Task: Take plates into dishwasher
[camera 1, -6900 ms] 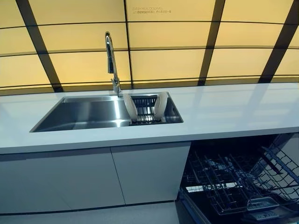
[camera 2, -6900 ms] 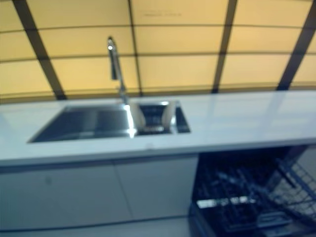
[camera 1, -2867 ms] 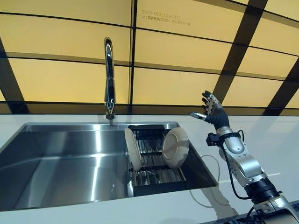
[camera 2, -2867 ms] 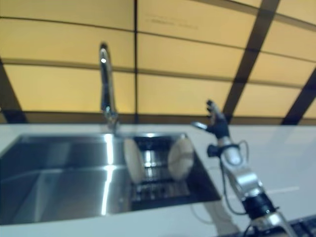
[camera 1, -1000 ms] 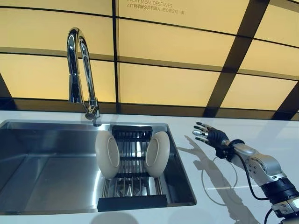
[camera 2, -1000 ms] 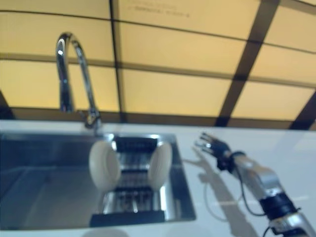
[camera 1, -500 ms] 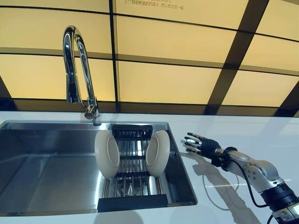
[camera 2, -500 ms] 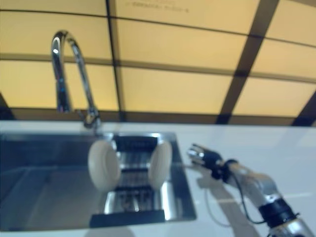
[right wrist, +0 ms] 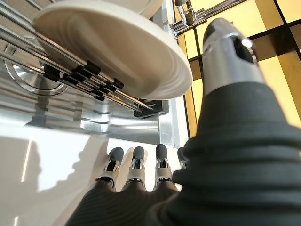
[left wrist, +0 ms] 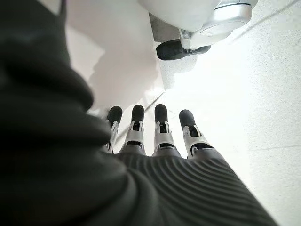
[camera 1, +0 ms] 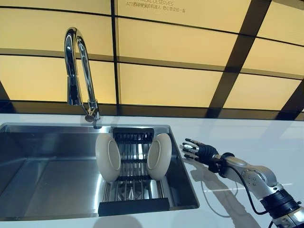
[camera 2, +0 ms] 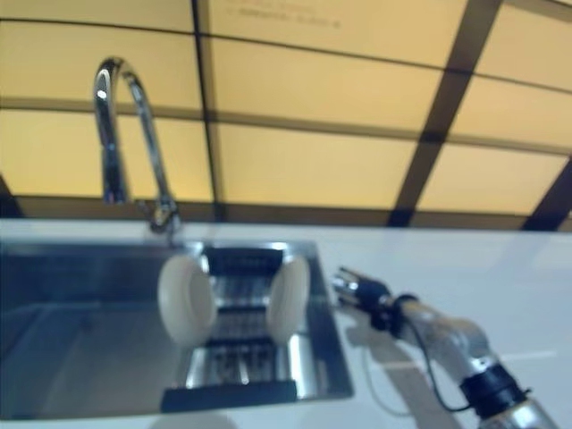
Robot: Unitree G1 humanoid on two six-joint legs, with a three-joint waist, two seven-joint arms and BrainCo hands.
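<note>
Two white plates stand on edge in a black rack (camera 1: 133, 183) inside the sink: the left plate (camera 1: 108, 157) and the right plate (camera 1: 159, 156). My right hand (camera 1: 202, 151) is open with its fingers spread. It hovers low over the white counter just right of the sink's rim, pointing at the right plate and apart from it. In the right wrist view that plate (right wrist: 117, 52) fills the area past the straight fingers (right wrist: 136, 165). My left hand (left wrist: 160, 136) shows only in its own wrist view, fingers straight, empty, hanging over the floor.
A tall chrome faucet (camera 1: 78, 71) rises behind the steel sink (camera 1: 47, 175). The white counter (camera 1: 256, 137) runs off to the right. A yellow panelled wall (camera 1: 166, 80) with dark strips stands close behind.
My right hand has risen and moved left across the counter, closer to the sink's right rim and the right plate. The plates have not moved.
</note>
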